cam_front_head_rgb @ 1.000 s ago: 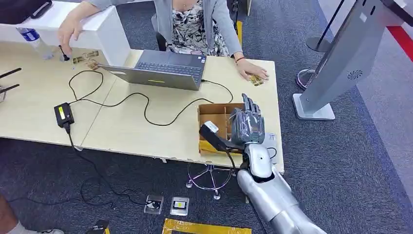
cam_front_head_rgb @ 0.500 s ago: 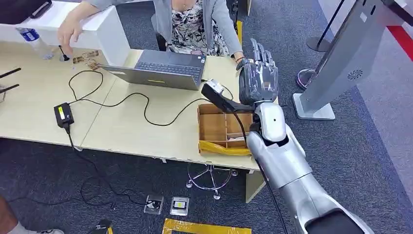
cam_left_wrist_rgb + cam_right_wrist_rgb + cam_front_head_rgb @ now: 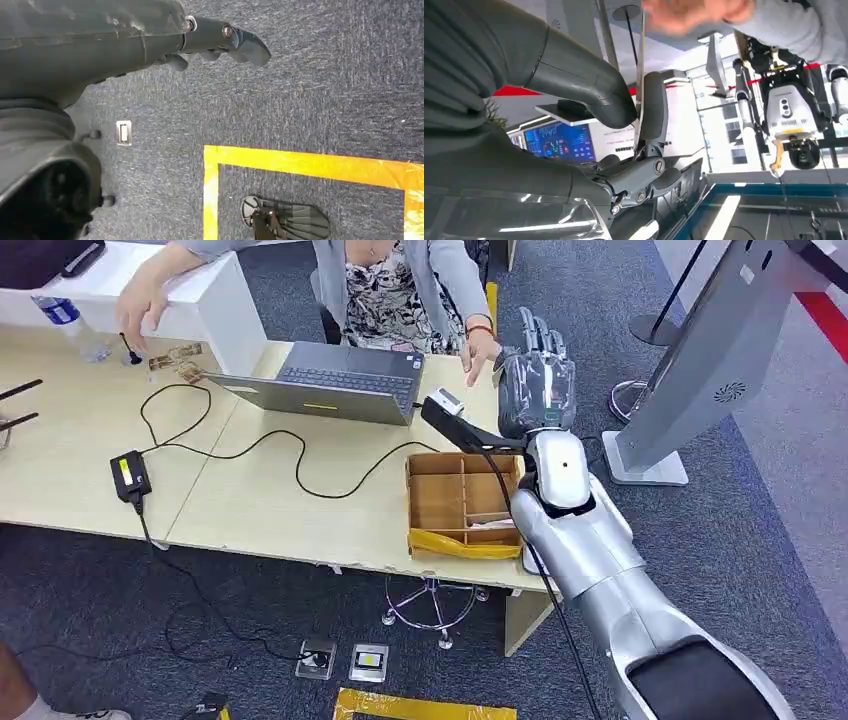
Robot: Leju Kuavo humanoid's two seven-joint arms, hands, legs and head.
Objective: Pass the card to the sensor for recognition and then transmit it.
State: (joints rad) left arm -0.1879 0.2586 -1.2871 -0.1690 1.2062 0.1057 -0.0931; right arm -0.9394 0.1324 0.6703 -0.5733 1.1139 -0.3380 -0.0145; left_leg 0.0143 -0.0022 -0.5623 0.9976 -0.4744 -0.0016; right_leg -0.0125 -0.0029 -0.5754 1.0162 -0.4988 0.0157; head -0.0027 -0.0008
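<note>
Since half a second ago my right hand point(image 3: 536, 390) has risen slightly further beyond the table's point(image 3: 250, 505) far edge, and the person's hand point(image 3: 478, 348) has lifted off the desk toward it. I see the card point(image 3: 640, 75) edge-on in the right wrist view, pinched between thumb and a finger; the person's blurred hand point(image 3: 691, 14) reaches its far end. The cardboard tray point(image 3: 462, 502) sits below my forearm. My left hand point(image 3: 220, 45) hangs over carpet, fingers nearly straight, holding nothing.
</note>
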